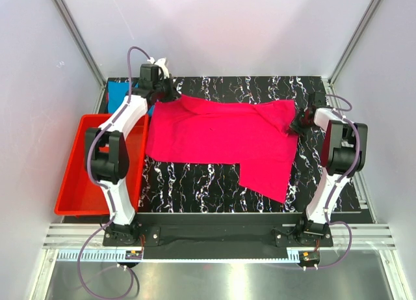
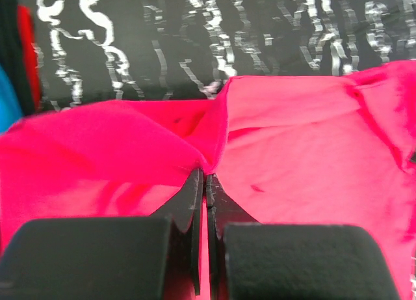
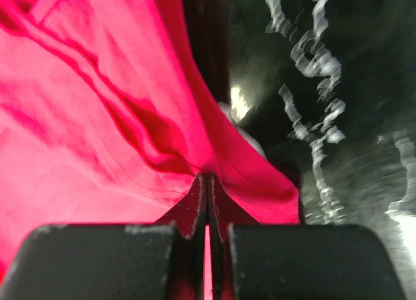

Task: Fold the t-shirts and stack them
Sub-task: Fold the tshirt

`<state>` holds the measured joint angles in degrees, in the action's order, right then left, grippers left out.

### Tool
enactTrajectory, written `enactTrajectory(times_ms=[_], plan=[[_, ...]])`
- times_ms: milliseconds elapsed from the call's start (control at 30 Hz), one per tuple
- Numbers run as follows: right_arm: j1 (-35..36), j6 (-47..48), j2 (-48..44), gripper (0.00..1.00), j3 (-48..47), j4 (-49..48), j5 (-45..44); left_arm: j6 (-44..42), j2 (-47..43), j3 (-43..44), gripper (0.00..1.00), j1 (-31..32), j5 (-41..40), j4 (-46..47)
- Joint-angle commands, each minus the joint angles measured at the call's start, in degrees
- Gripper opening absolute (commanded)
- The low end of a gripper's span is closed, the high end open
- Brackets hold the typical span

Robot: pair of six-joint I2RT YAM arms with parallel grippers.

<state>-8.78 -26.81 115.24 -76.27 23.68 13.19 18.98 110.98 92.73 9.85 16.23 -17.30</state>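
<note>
The magenta-pink t-shirt (image 1: pixel 221 140) lies spread across the dark marbled table, with one part hanging toward the near right. My left gripper (image 1: pixel 170 94) is shut on its far left corner; in the left wrist view the cloth (image 2: pixel 305 144) bunches at the gripper (image 2: pixel 205 177). My right gripper (image 1: pixel 298 123) is shut on the shirt's far right edge, where the fabric (image 3: pixel 97 118) folds into the gripper (image 3: pixel 207 177). The turquoise-blue t-shirt (image 1: pixel 117 95) shows as a patch at the far left, behind the left arm.
A red plastic tray (image 1: pixel 73 176) stands at the left of the table, partly under the left arm. The black marbled tabletop (image 1: pixel 195 183) shows in front of the shirt. White walls and metal frame posts close in the sides and back.
</note>
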Motion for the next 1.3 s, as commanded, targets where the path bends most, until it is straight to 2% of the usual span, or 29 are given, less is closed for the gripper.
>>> enactTrajectory(times_ms=[0,200,333,433,600,700,833,900,1000,1267], plan=[[-0.1,4.3,2.2,0.00,-3.8,6.5,-11.2,2.7,-4.8,-1.8,0.00,0.2,-0.5,2.3],[-0.7,7.7,5.2,0.00,-7.2,10.2,-20.2,3.6,-5.2,-2.4,0.00,3.9,1.1,3.1],[-3.5,7.8,4.4,0.00,-7.5,11.3,-22.2,4.6,-5.3,-2.6,0.00,6.7,1.9,3.9],[-6.2,7.9,2.4,0.00,-7.0,12.0,-23.2,3.8,-4.3,-0.9,0.00,8.3,-0.2,1.1],[-6.7,10.6,-1.3,0.00,-7.4,11.5,-23.8,3.3,-3.2,-0.1,0.00,7.1,-2.5,0.1],[-6.7,13.6,-2.0,0.00,-11.3,11.2,-22.7,3.0,-2.3,2.3,0.00,4.8,-2.4,0.3],[-6.8,16.1,0.2,0.00,-25.6,14.5,-25.1,1.2,3.5,12.3,0.00,1.7,-3.0,-3.5],[-6.8,17.9,1.4,0.00,-29.7,14.3,-25.1,0.2,5.5,17.4,0.00,0.3,-1.6,-3.8],[-6.8,21.6,2.4,0.00,-35.1,10.7,-24.1,-1.6,8.5,21.2,0.00,-0.6,-0.8,-3.4],[-6.9,29.8,4.4,0.00,-36.8,-4.2,-16.2,-2.4,16.2,26.4,0.00,-2.1,3.1,1.2]])
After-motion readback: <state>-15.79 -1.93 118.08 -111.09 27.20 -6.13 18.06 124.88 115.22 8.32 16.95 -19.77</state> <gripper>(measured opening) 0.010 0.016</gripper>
